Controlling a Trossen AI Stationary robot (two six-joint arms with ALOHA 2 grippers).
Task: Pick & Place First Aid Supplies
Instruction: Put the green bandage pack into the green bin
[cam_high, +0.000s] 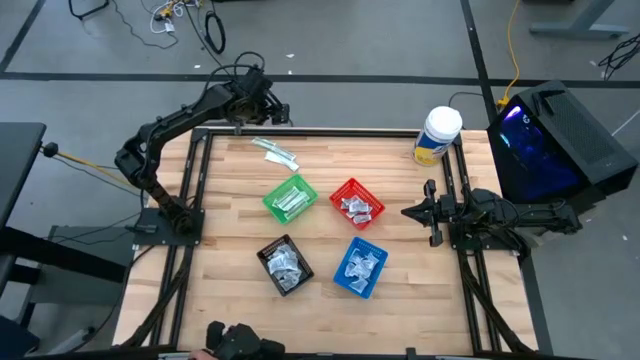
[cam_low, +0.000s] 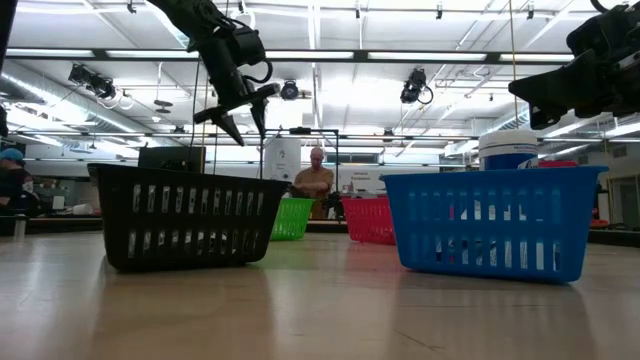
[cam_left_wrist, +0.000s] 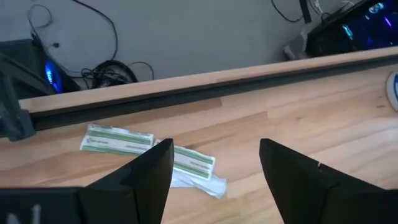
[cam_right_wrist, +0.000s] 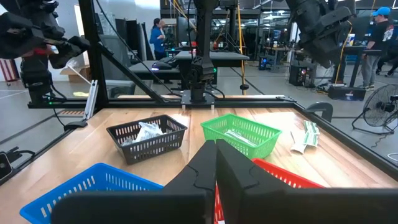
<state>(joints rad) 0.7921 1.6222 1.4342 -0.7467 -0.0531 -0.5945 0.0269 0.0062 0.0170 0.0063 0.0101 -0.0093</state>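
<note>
Nearest, the left gripper (cam_left_wrist: 214, 180) hangs open above loose strips (cam_left_wrist: 149, 152); right gripper (cam_high: 408, 212) shut, empty.

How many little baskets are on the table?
4, clustered mid-table: the green plastic basket and the red plastic basket toward the far side, the black plastic basket and the blue plastic basket nearer. None seems hidden.

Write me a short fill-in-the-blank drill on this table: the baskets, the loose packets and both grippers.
1. The long pale-green-and-white strip packets loose on the wooden table lie nearest the ____ square plastic basket.
2. Above those strips, the left gripper has its fingers ____.
3. The right gripper, off the red square plastic basket, is ____.
4. The white-lidded tub with the yellow label stands ____ all baskets.

Missing words: green; open; shut; outside
</note>
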